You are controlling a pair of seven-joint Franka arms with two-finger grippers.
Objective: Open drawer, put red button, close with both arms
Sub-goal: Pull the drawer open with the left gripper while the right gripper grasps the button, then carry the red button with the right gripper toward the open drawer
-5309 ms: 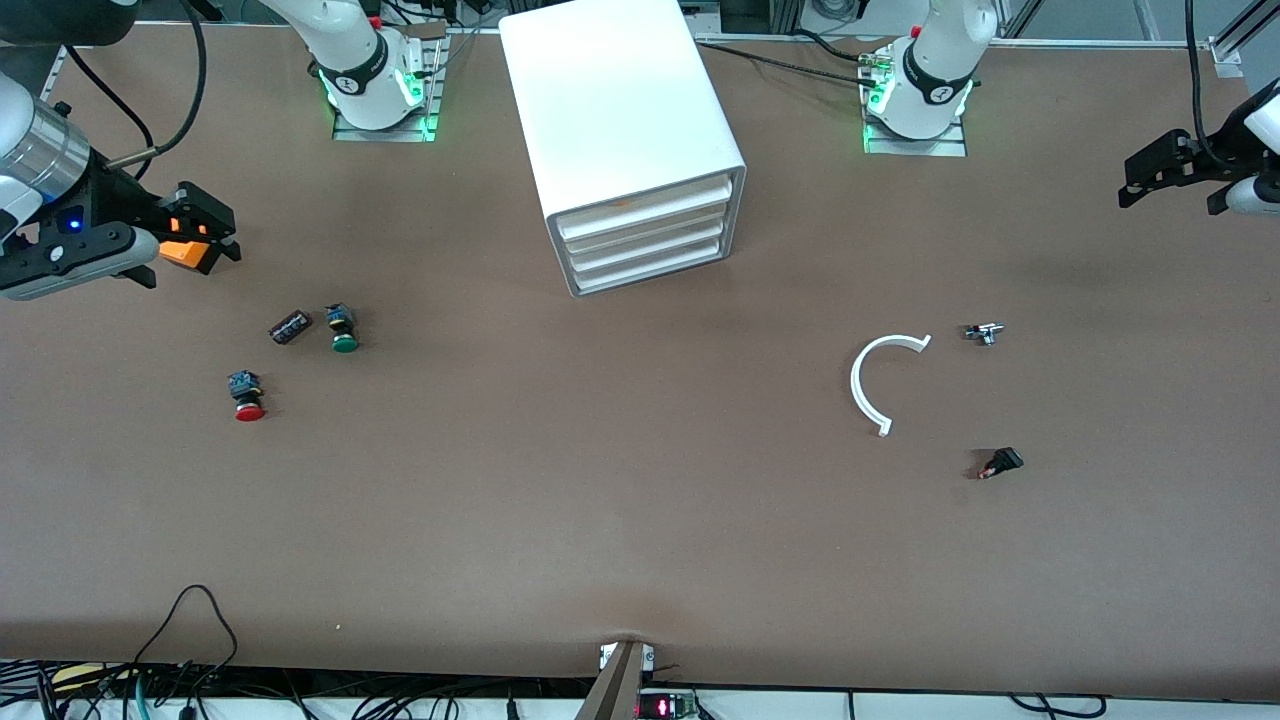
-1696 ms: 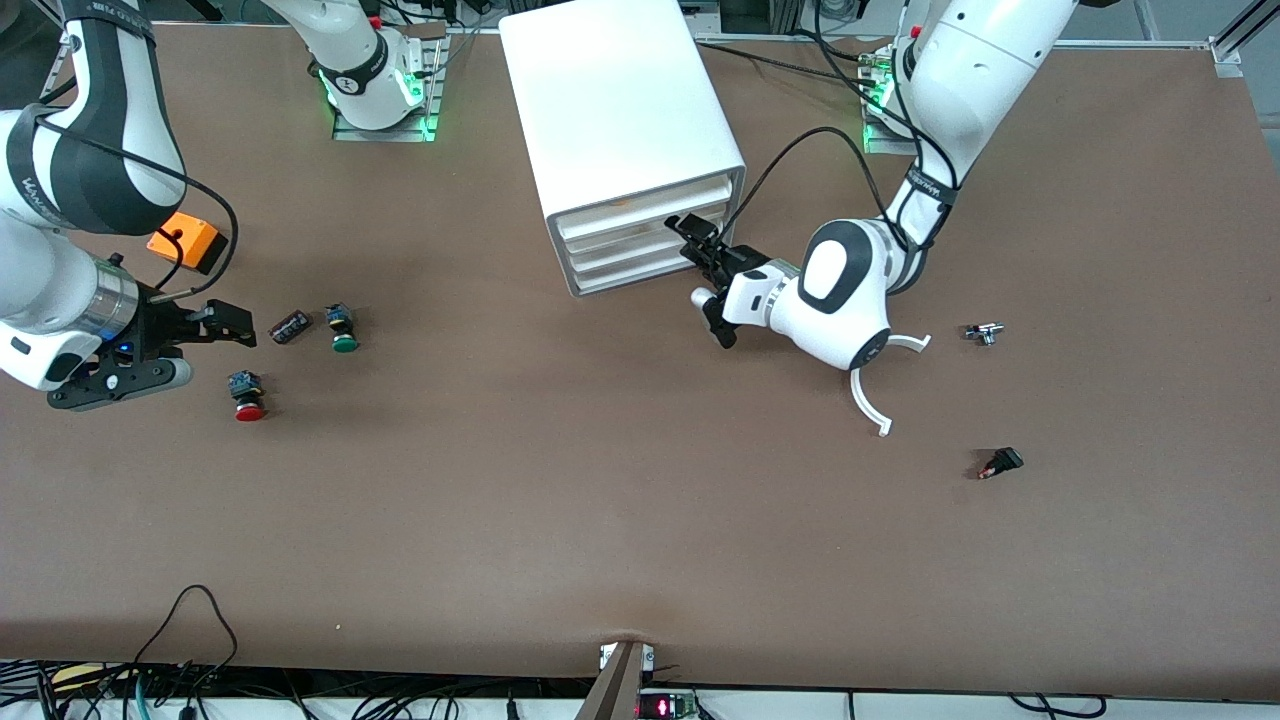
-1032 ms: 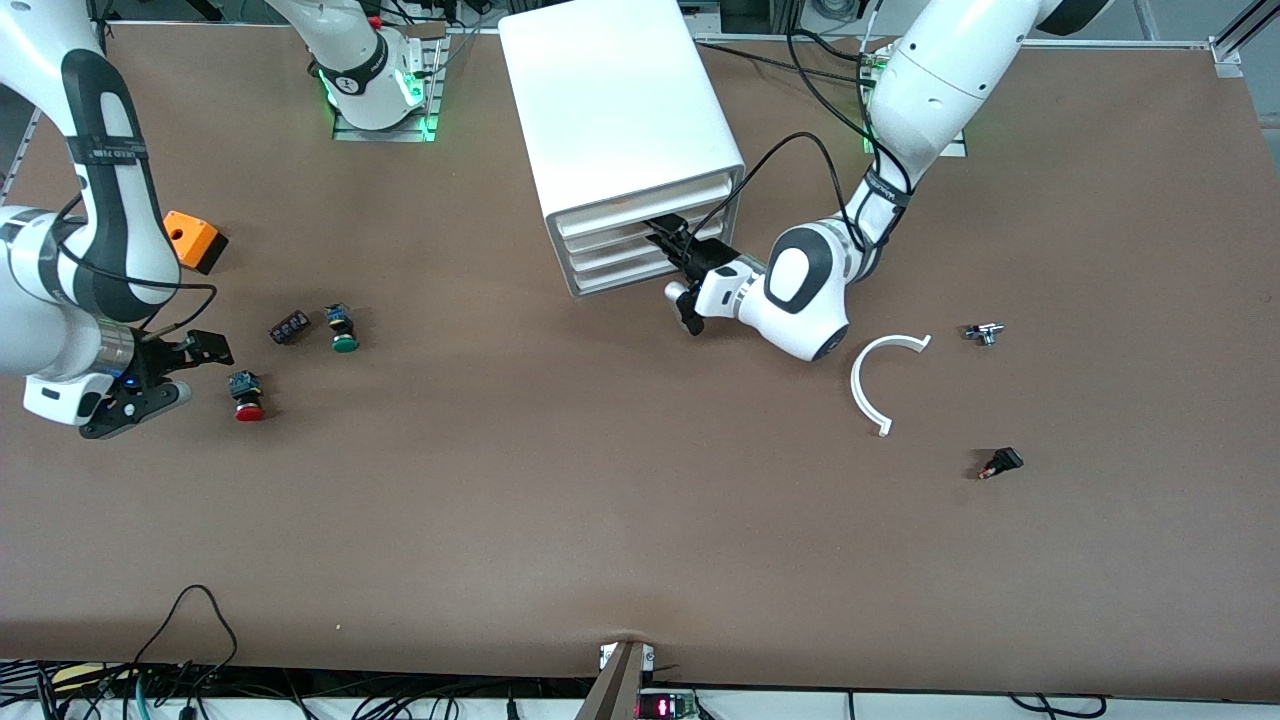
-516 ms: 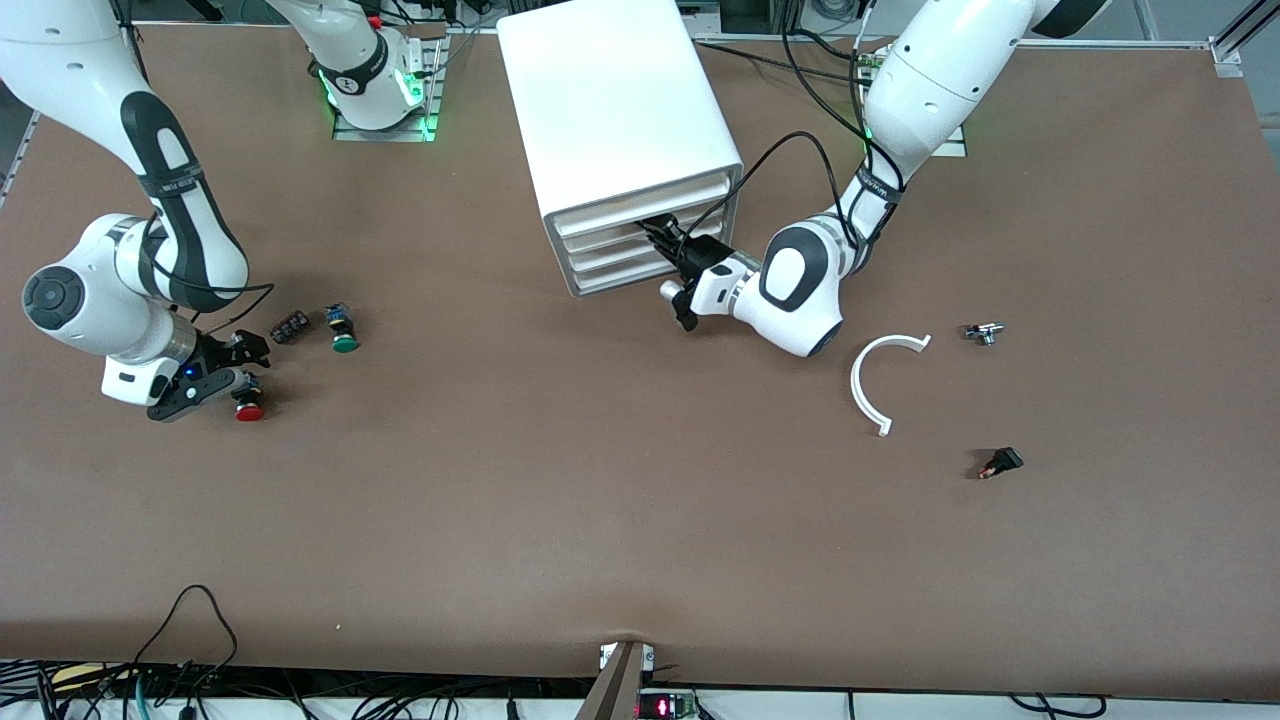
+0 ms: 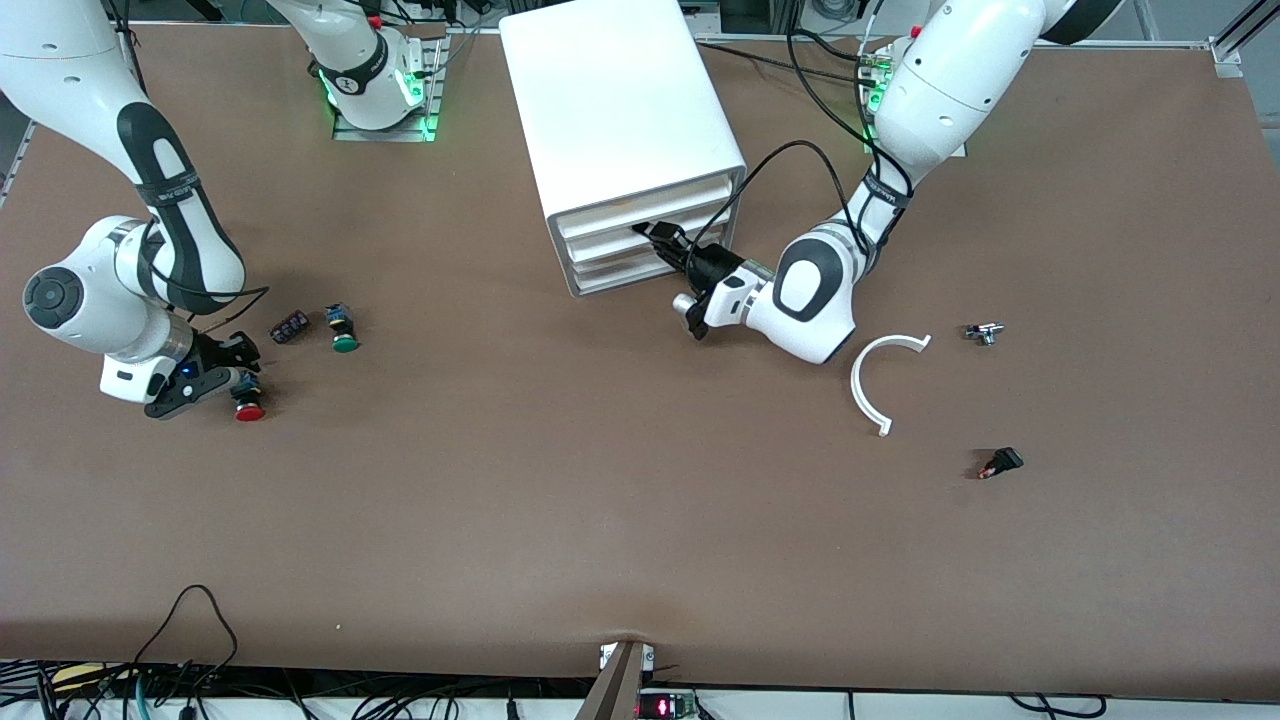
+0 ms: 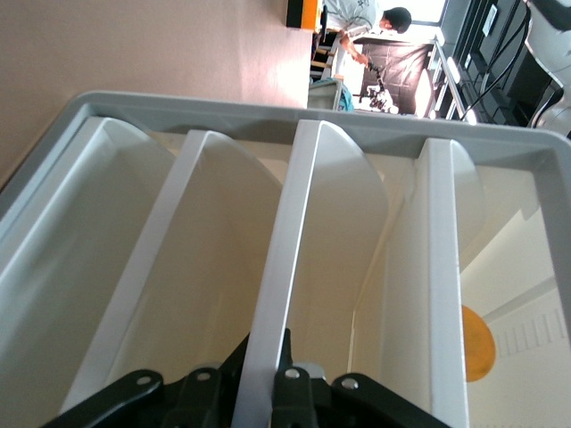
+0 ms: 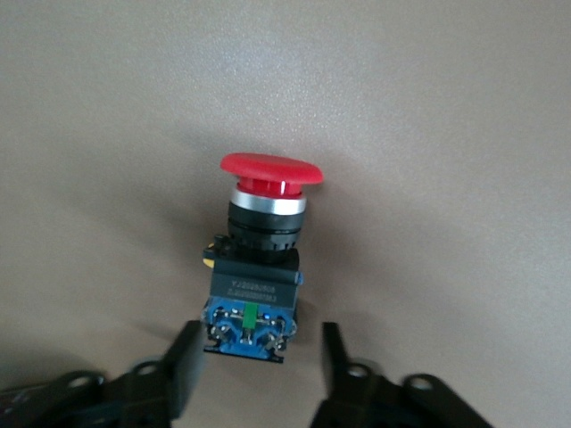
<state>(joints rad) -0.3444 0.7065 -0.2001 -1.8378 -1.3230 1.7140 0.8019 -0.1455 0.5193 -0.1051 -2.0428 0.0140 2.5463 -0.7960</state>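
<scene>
Two steps are judged to be under way at once, and none of the task is finished. At the left of the front view, the right tool (image 5: 236, 368) is seen low over the brown desk (image 5: 600, 500), its fingers spread and not yet clenched. Between them, in the right wrist view, lies the blue-and-black body of the thumb-sized red mushroom-capped push button (image 7: 259, 259), with a gap at either side. The button rests on its side on the desk at the middle left of the front view (image 5: 246, 400), not yet lifted. Slightly above it in that view, a similar green-capped button (image 5: 342, 330) and a small dark component (image 5: 289, 326) are left untouched.

At upper centre stands the boxy white four-drawer plastic cabinet (image 5: 620, 110). The left tool (image 5: 655, 240) is placed at the front of the wide shallow white second drawer (image 5: 610, 243), and in the left wrist view its fingers are seen straddling that drawer's front edge (image 6: 277, 312); they are clamped on it. The drawer appears barely drawn out, if at all. Pulling it open, picking and placing the button, and the two-armed closing are all judged to remain.
</scene>
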